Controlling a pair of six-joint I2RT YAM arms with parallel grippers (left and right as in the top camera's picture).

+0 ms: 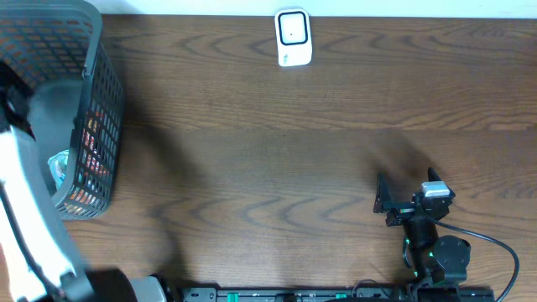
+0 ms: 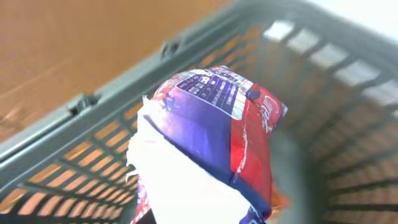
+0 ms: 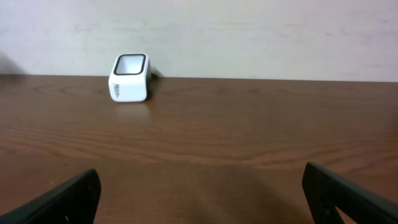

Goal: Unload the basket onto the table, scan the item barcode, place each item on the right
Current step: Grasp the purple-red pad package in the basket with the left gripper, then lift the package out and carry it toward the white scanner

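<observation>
Well to the left of the scanner [image 1: 293, 38] and nearer the robot's edge of the table [image 1: 277, 168] stands the mesh basket [image 1: 105, 126], and the left arm [image 1: 25, 218] is lifting up out of it; the packet [image 2: 211, 137], purple, red and white, fills the left wrist view, its long axis running away from the hand toward the basket's far wall; the left gripper is pressed together, and by the look of it pinches the packet's white near end, though its fingers are hidden behind the packet; a dark panel of fine print [image 2: 211, 90] faces up toward the camera, but whether it carries the barcode cannot be told; the right gripper [image 1: 382, 201] hangs spread wide and empty, off to the right of the scanner and toward the robot, with the scanner's window facing it across bare wood; as a judgement, the coming move turns on this: the packet lies far left of the scanner, so the left arm, which has it, must lift it clear of the rim and carry it rightward and away from the robot to the scanner's window
</observation>
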